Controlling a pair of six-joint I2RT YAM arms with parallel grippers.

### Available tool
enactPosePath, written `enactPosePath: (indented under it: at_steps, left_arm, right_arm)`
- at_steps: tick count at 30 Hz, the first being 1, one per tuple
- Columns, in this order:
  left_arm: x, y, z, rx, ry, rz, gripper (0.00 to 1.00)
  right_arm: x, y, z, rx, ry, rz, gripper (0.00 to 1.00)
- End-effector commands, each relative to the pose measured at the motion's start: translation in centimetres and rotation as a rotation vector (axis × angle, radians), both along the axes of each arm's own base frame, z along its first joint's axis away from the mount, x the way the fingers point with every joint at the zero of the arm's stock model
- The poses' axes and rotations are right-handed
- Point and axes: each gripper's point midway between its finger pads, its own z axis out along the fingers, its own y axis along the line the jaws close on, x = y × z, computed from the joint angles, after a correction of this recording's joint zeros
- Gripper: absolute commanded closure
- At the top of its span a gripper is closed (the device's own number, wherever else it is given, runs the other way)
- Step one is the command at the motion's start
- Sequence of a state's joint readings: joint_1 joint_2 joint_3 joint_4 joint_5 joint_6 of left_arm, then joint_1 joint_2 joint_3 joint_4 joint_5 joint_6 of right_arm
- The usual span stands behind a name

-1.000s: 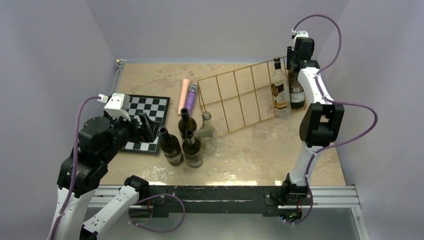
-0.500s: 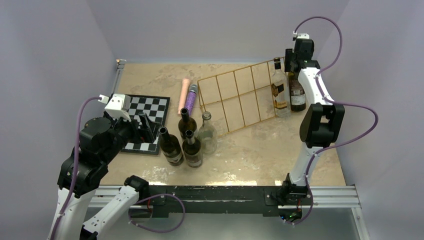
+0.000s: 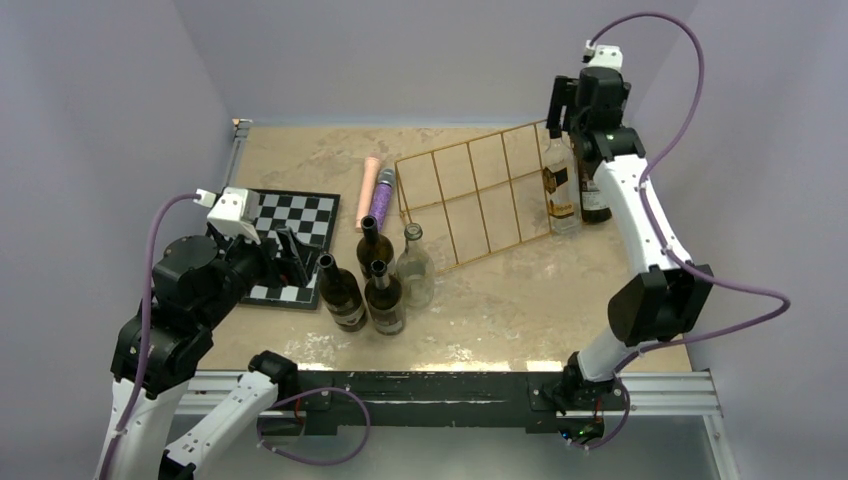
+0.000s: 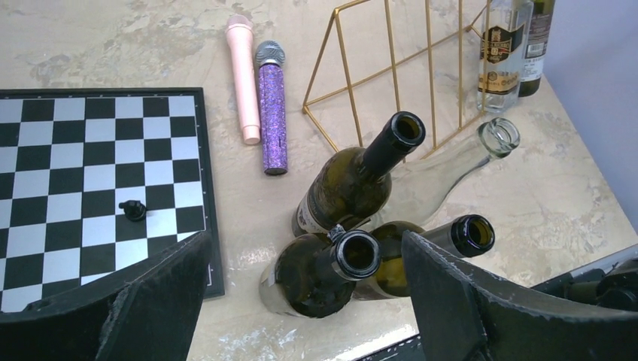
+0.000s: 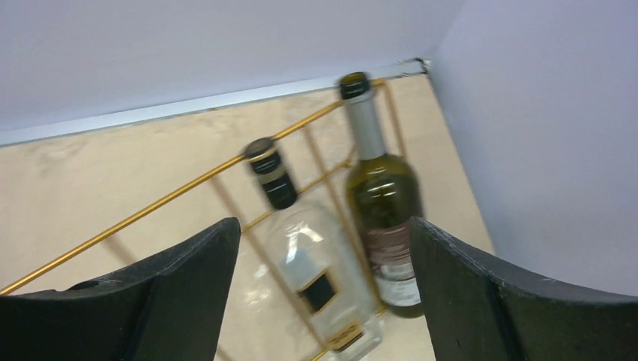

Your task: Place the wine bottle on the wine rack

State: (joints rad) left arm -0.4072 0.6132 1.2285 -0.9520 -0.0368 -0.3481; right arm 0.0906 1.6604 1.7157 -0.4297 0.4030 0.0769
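The golden wire wine rack [image 3: 480,195] lies at the back right; it also shows in the left wrist view [image 4: 391,68] and right wrist view [image 5: 150,207]. A clear labelled bottle [image 3: 560,185] and a dark wine bottle [image 3: 593,190] stand upright at its right end. My right gripper [image 3: 562,105] hovers open and empty above them, looking down on both [image 5: 323,226]. Three dark bottles [image 3: 384,298] and a clear one [image 3: 415,268] stand clustered mid-table. My left gripper [image 3: 295,258] is open and empty beside the nearest dark bottle [image 4: 316,274].
A chessboard [image 3: 290,240] with one black pawn [image 4: 133,210] lies at the left. A pink microphone [image 3: 369,192] and a purple glitter microphone [image 3: 381,198] lie left of the rack. Purple walls close in on three sides; a metal rail [image 3: 660,385] runs along the front.
My right gripper has risen above the two bottles at the rack's right end, and its elbow has swung out to the right. The left arm has not moved.
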Motion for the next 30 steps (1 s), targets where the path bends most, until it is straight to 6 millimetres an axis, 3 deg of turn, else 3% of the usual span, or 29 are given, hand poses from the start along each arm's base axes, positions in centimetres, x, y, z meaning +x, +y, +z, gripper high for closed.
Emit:
enactPosePath:
  at_steps: [1, 6, 14, 18, 21, 30]
  left_arm:
    - [-1.0, -0.9, 1.7, -0.051, -0.031, -0.055, 0.01]
    - [-1.9, -1.8, 1.3, -0.077, -0.002, -0.114, 0.01]
    - [-3.0, -2.6, 2.2, -0.113, -0.018, -0.174, 0.01]
    - [-3.5, -3.1, 2.8, -0.142, -0.032, -0.207, 0.01]
    - [-4.0, -3.7, 3.2, -0.169, -0.036, -0.246, 0.01]
    - [-5.1, -3.7, 3.4, -0.204, -0.047, -0.259, 0.01]
  right_arm:
    - [-3.7, 5.7, 3.4, 0.061, -0.084, 0.124, 0.14]
    - [-10.9, 13.6, 4.8, 0.176, -0.087, 0.497, 0.13]
    - [-25.0, 22.8, 7.3, 0.384, -0.143, 1.139, 0.07]
    - [-30.8, 26.5, 7.6, 0.417, -0.136, 1.438, 0.07]
    - [-32.7, 28.6, 7.2, 0.4, -0.15, 1.536, 0.07]
    - [-32.0, 32.9, 4.3, 0.341, -0.128, 1.517, 0.1]
